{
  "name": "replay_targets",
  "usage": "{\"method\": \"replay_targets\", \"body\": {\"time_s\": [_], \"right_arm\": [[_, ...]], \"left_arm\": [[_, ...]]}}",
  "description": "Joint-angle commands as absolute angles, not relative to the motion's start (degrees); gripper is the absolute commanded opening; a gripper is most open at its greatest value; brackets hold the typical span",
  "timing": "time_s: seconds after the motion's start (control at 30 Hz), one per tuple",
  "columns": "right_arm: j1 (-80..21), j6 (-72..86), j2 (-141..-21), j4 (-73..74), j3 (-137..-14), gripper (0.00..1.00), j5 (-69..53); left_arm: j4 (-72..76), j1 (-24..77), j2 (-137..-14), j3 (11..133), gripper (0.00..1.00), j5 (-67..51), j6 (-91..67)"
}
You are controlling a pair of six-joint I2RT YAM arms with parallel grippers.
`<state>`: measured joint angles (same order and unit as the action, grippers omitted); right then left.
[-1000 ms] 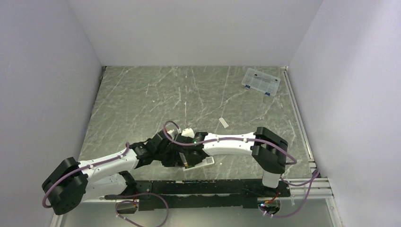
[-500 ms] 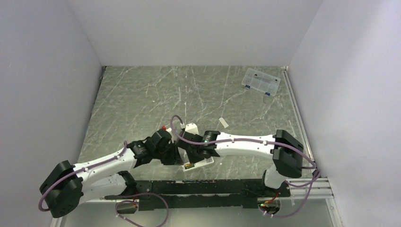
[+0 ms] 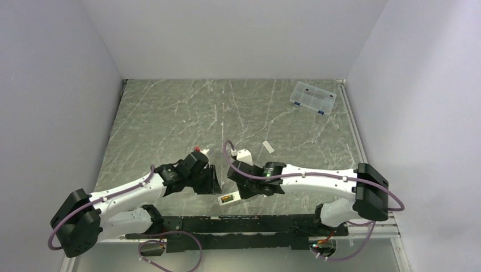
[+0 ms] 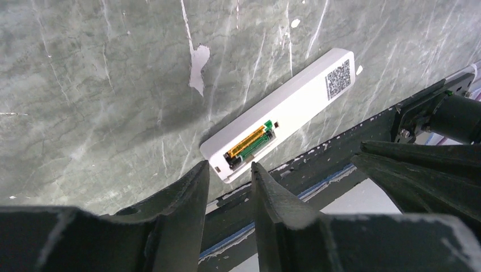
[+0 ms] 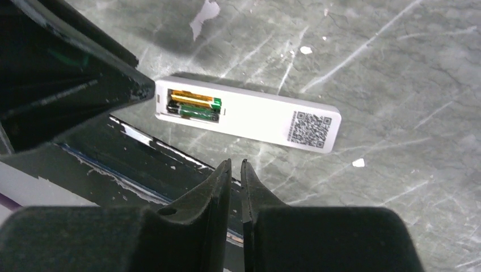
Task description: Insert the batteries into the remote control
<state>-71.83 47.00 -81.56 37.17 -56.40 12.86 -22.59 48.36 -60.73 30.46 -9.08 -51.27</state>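
The remote control (image 5: 255, 116) is noted lying flat on the counter (image 3: 170, 119), close to the near edge and about midway along it, recess face up and QR label showing. Both batteries are seen side by side in the recess, the gold one (image 5: 190, 98) and the green one (image 5: 195, 112), touching or nearly so; whether each is pressed fully home cannot be told. The left pincer (image 4: 230, 170) is held just above the recess end with its fingers slightly apart and nothing between them. The right pincer (image 5: 236, 164) is held beside the remote's long side, its fingers drawn almost together on nothing. Loading is judged essentially done, and the step in hand appears to be release and checking. A small flat white piece (image 3: 268, 147), possibly the cover, lies mid-counter towards the right edge, well apart from the remote. A clear compartment box (image 3: 312, 97) sits in the far right corner. If closing is wanted, the next move would call for a careful pinch on that thin piece.
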Motion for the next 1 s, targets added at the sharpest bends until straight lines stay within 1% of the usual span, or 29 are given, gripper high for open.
{"method": "replay_targets", "body": {"time_s": [0.0,0.03,0.23,0.27,0.43,0.53,0.67,0.8,0.97], "right_arm": [[-72.1,47.2,-77.5,34.9,-52.9,0.15,13.3],[-72.1,47.5,-76.7,34.8,-52.0,0.17,13.4],[-71.5,49.2,-71.1,32.9,-45.7,0.37,13.6],[-71.4,49.5,-70.1,32.5,-44.7,0.39,13.3],[-70.9,51.8,-67.7,30.5,-40.8,0.41,13.0],[-70.0,52.5,-67.0,29.5,-39.2,0.41,12.8],[-68.4,51.6,-67.2,27.0,-38.0,0.38,10.2],[-67.9,51.7,-68.8,24.9,-36.7,0.34,8.9],[-67.6,52.0,-71.4,22.5,-35.8,0.24,8.3]], "left_arm": [[-23.7,48.6,-63.3,34.2,0.41,-6.7,-49.2],[-24.1,48.6,-64.1,34.7,0.43,-6.4,-48.9],[-24.6,48.6,-67.6,36.7,0.53,-5.1,-47.8],[-24.6,48.6,-68.3,37.0,0.55,-5.0,-47.6],[-23.4,48.6,-72.0,38.0,0.58,-5.8,-46.8],[-22.1,48.6,-74.1,38.4,0.58,-6.7,-46.6],[-20.9,48.6,-76.0,38.3,0.57,-7.4,-46.7],[-19.4,48.6,-77.0,37.7,0.50,-8.6,-46.7],[-18.1,48.6,-77.8,36.7,0.41,-9.7,-47.1]]}}
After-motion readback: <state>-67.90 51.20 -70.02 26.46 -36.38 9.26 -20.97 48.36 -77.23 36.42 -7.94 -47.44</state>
